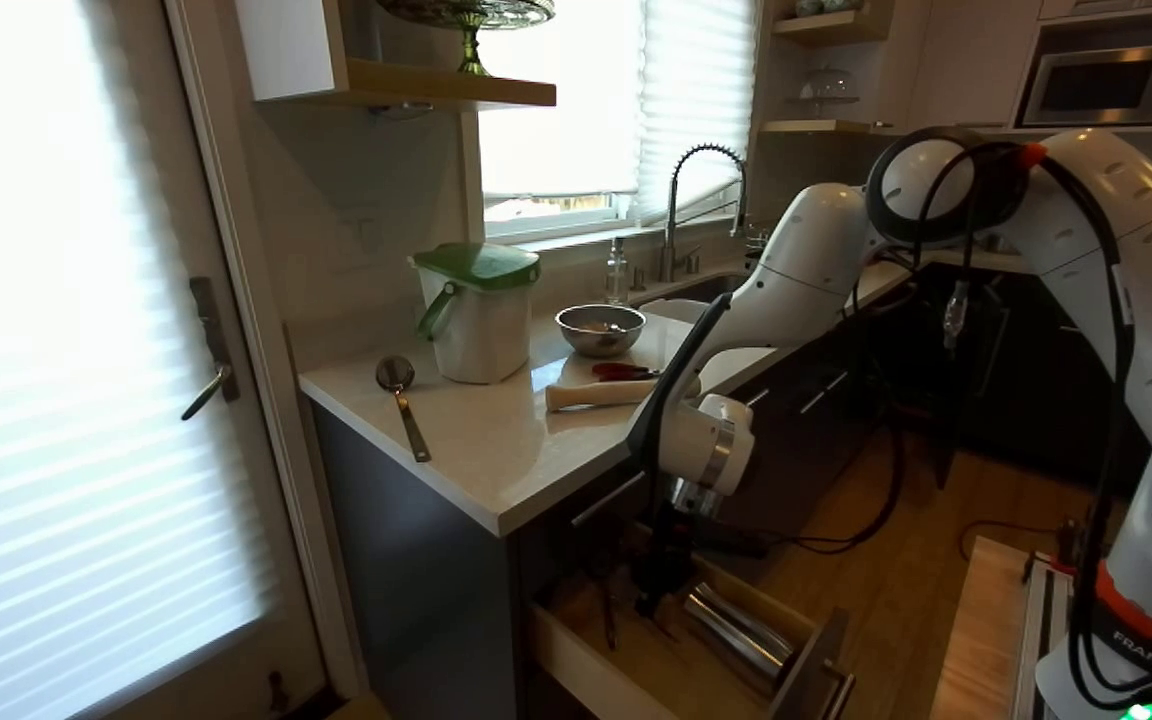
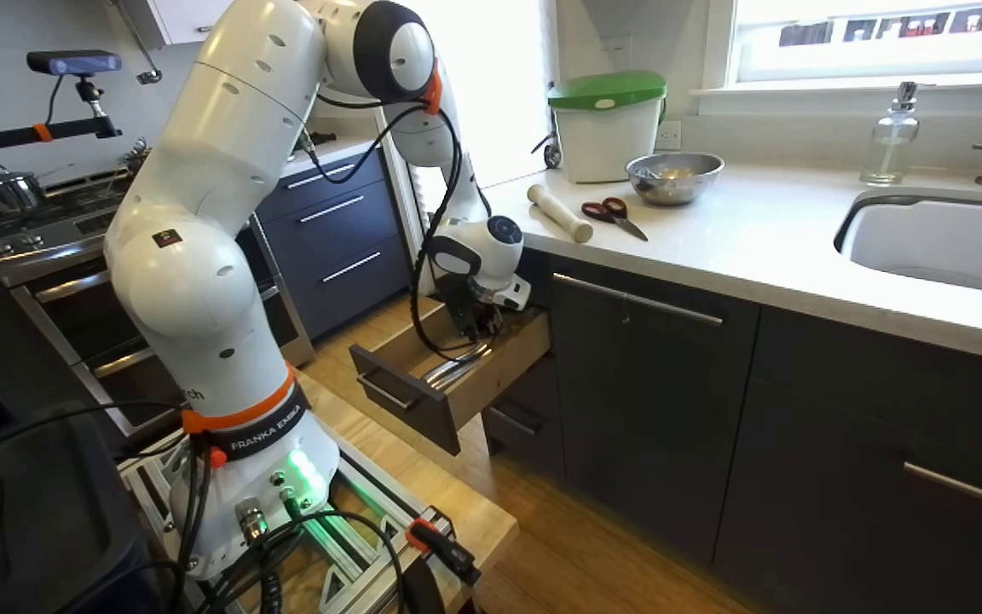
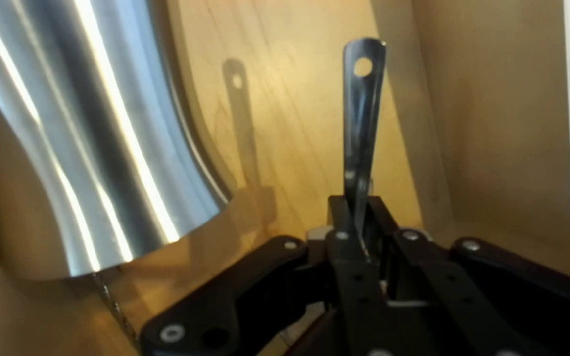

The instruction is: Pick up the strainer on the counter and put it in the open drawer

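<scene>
While the white jointed robot arm (image 1: 806, 265) is bent low, its black jaws are down inside the pulled-out drawer of pale wood (image 2: 504, 367), which has a dark front. In the wrist view these jaws pinch, from both sides, a narrow flat steel handle with a round hole (image 3: 362, 113); its other end I cannot see. Near it, in the same drawer, a big curved cylinder of shiny steel (image 3: 131, 123) lies on its side. In an exterior view, a long steel utensil with a round head (image 1: 404, 404) lies near the left edge of the pale smooth worktop (image 1: 496, 450). Which of these two is the strainer, the pinched one or the lying one, I cannot tell with certainty. In both exterior views, a shiny steel bowl (image 1: 601, 343) stands to the right of a white bin with a green lid (image 1: 481, 330). Nearer than the bowl, red-handled scissors (image 2: 617, 217) lie just beside a pale rolling pin (image 2: 559, 213).
</scene>
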`<action>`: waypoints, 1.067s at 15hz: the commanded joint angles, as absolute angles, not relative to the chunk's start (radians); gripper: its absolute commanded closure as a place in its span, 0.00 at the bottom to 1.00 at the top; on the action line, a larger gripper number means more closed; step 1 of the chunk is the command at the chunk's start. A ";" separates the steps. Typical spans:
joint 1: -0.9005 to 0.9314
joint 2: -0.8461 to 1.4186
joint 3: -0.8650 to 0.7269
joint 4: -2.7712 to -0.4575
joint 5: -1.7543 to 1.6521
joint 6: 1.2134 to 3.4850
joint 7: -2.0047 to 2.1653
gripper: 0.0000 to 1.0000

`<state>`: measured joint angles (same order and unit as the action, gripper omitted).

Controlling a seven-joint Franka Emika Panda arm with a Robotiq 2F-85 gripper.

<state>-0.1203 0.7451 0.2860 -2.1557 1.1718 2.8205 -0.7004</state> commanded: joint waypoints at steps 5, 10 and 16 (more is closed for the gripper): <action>-0.128 0.754 0.300 -2.185 1.242 2.882 -0.731 0.62; -0.130 0.699 0.303 -2.257 1.201 2.863 -0.794 0.26; -0.139 0.570 0.353 -2.389 1.211 2.835 -0.944 0.00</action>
